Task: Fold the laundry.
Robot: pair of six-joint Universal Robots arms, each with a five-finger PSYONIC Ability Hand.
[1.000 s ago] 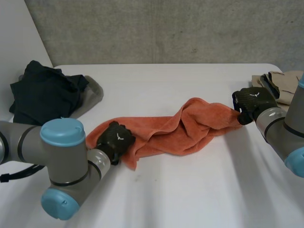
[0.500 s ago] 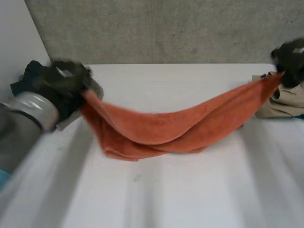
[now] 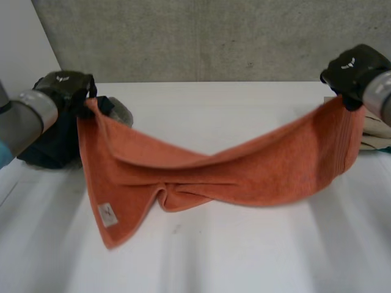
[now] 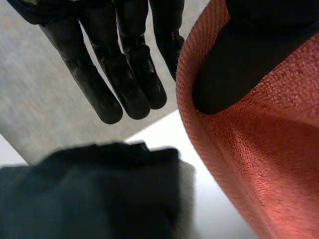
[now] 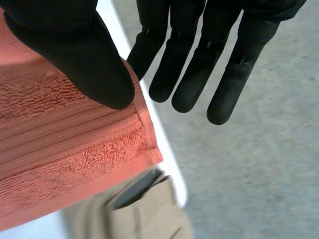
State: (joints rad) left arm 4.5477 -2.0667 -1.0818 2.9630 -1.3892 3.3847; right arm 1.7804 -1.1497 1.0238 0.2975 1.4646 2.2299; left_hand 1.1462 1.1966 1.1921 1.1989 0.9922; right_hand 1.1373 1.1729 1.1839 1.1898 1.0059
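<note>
Fingers of left hand and right hand have lifted the towel higher.

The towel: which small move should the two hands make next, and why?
Probably move the left hand and the right hand slightly further apart. Each pinches a top corner of the towel, but it sags between them, and its creased middle hangs low by the table; more tension should flatten it.
</note>
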